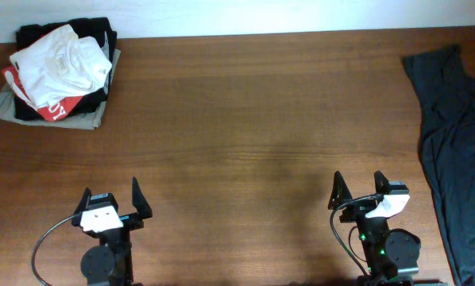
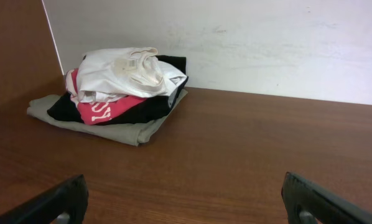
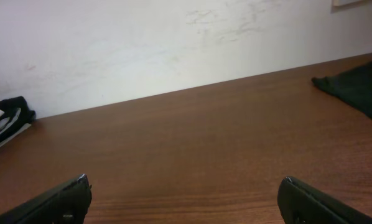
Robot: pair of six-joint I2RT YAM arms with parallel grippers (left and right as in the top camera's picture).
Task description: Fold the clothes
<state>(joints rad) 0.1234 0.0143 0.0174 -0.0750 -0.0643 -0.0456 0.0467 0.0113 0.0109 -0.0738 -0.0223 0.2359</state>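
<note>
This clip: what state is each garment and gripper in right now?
white garment: crumpled, on top of the others
olive garment: folded flat, under the others
dark garment: unfolded, lying loose at the right
left gripper: open, empty
right gripper: open, empty

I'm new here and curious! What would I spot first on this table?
Probably the messy clothes pile at the far left corner of the table, with a crumpled white shirt on top. Next, the dark garment sprawled along the right edge. The left end effector and right end effector sit open near the front, holding nothing.
</note>
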